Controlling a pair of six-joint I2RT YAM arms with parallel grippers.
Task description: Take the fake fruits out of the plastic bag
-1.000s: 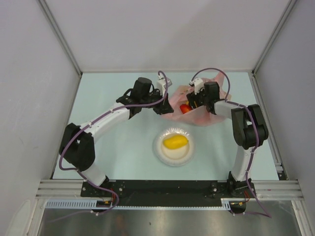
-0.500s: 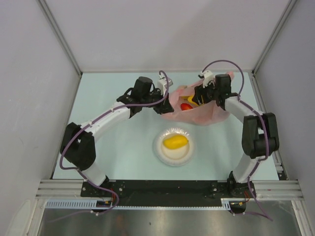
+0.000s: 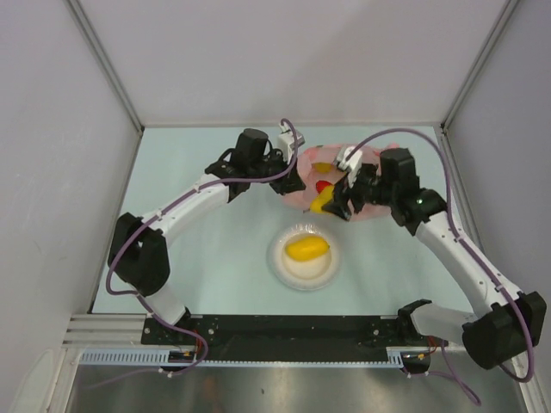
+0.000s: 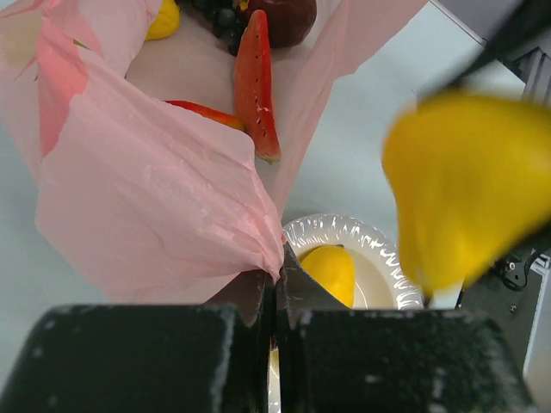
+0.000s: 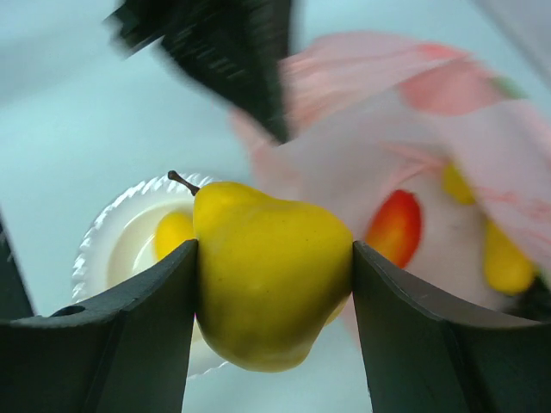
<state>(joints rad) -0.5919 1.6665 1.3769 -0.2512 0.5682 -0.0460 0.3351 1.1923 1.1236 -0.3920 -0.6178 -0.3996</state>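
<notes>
The pink plastic bag (image 3: 370, 176) lies open at the back of the table. My left gripper (image 3: 289, 186) is shut on its near-left edge (image 4: 146, 198) and holds it up. Inside I see a red slice (image 4: 256, 86), a red-orange mango (image 4: 202, 114), a dark red apple (image 4: 284, 13), dark grapes (image 4: 225, 19) and a yellow fruit (image 4: 164, 19). My right gripper (image 3: 332, 205) is shut on a yellow pear (image 5: 271, 275), held in the air between the bag's mouth and the plate. The pear also shows blurred in the left wrist view (image 4: 469, 185).
A white round plate (image 3: 284, 268) stands in front of the bag with one yellow oval fruit (image 3: 307, 249) on it. The plate (image 5: 108, 249) lies just below and beyond the held pear. Grey walls enclose the table on three sides.
My right gripper has come out of the bag toward the plate with the yellow pear in it, and the right arm has stretched out. The left gripper still holds the bag's edge.
</notes>
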